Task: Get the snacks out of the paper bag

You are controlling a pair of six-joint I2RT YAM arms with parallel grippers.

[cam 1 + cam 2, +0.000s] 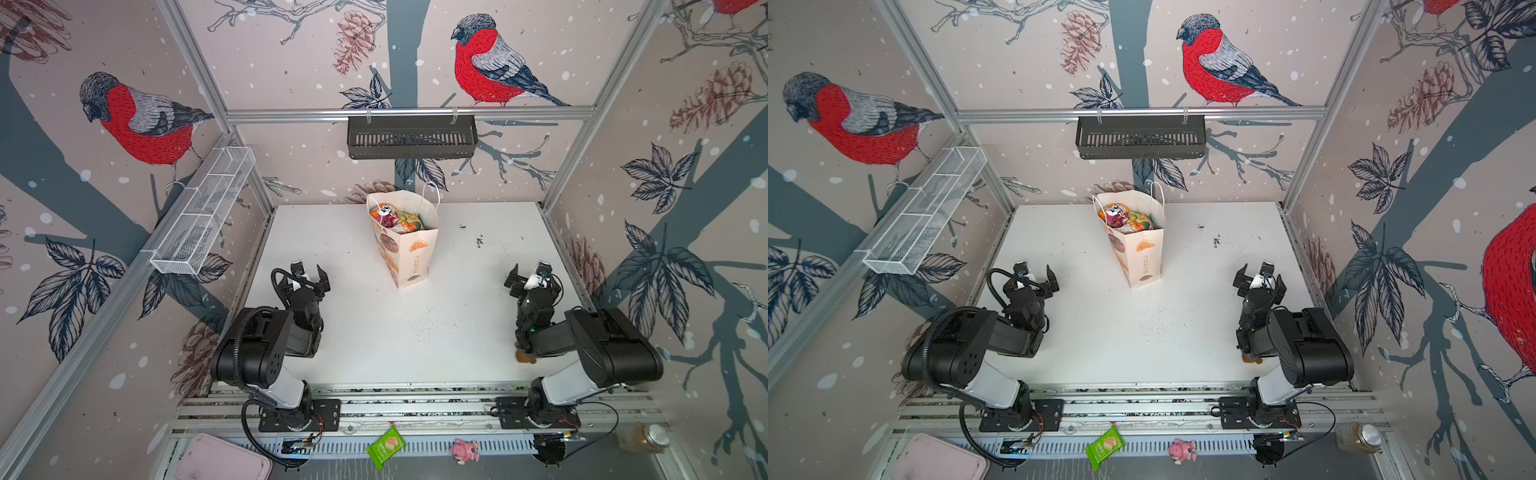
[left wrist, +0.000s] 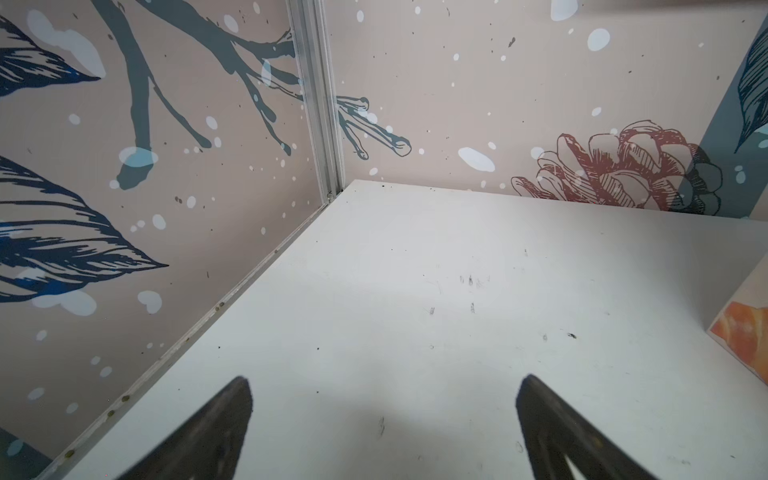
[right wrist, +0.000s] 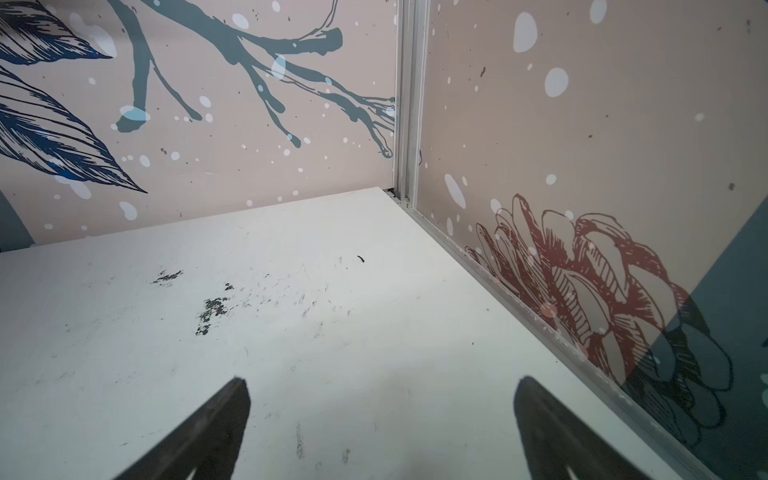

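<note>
The cream paper bag [image 1: 410,254] [image 1: 1140,255] stands upright at the back middle of the white table, mouth open, cord handles up. Several crinkly snacks [image 1: 397,219] [image 1: 1128,219] in orange, green and red fill its top. My left gripper [image 1: 310,275] [image 1: 1035,275] hovers open, left of and nearer than the bag, empty. My right gripper [image 1: 531,276] [image 1: 1261,279] is open and empty too, right of the bag. In the left wrist view the gripper [image 2: 385,379] faces bare table, with a corner of the bag [image 2: 744,328] at the edge. The right wrist view shows its gripper [image 3: 382,380] over scuffed table.
A black basket [image 1: 411,137] hangs on the back wall and a white wire basket [image 1: 203,212] on the left wall. Beyond the front rail lie a green wafer packet [image 1: 386,448], a pink pig toy [image 1: 465,450], a pink tray [image 1: 222,459] and a jar [image 1: 644,438].
</note>
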